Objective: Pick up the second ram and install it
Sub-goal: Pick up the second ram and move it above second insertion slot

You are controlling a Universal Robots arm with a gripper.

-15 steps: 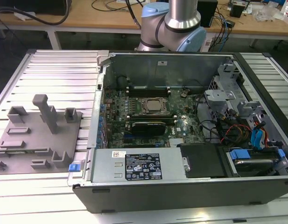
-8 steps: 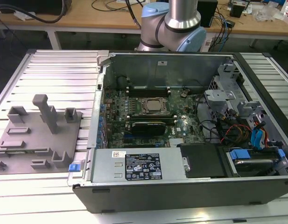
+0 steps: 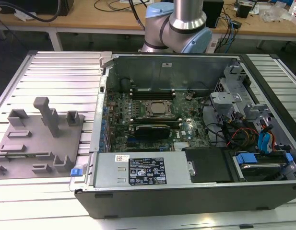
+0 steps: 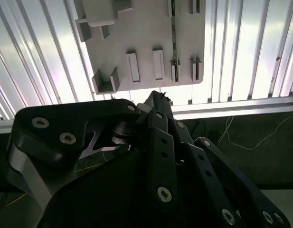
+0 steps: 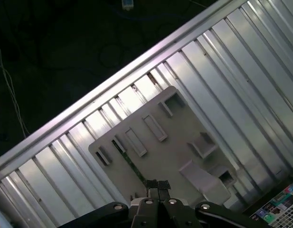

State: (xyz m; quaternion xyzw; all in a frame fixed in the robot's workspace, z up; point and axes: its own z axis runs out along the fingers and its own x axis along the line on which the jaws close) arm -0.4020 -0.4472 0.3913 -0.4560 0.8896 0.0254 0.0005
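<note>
One grey tray (image 3: 40,143) lies on the ribbed metal table (image 3: 61,72) at the exterior view's left. One tall post and several lower blocks stand up from it. Just beside it, filling the middle and the exterior view's right, is one open computer case (image 3: 176,62). One board (image 3: 138,120) lies flat inside the case with one square processor (image 3: 155,109) at its middle. A grey power box (image 3: 138,170) with one white and one black label sits along the case's near wall. One blue latch (image 3: 78,170) shows at that wall's corner nearest the tray. At the top centre of the exterior view stands the one arm (image 3: 186,24), silver with pale blue joints.

Both wrist views look down on the tray (image 4: 146,28) (image 5: 170,142) and the table (image 4: 241,47) (image 5: 231,71) from well above. One second ram (image 4: 174,33) (image 5: 129,160) is in the tray, standing on edge in a slot, so that it reads as a thin dark line across the grey surface. In the second wrist view two pale oblong blocks lie side by side near it.

The one claw (image 4: 160,97) (image 5: 155,186) hangs high over the tray, well apart from the stick. Its two black fingertips (image 5: 150,185) are pressed together with nothing between them.
</note>
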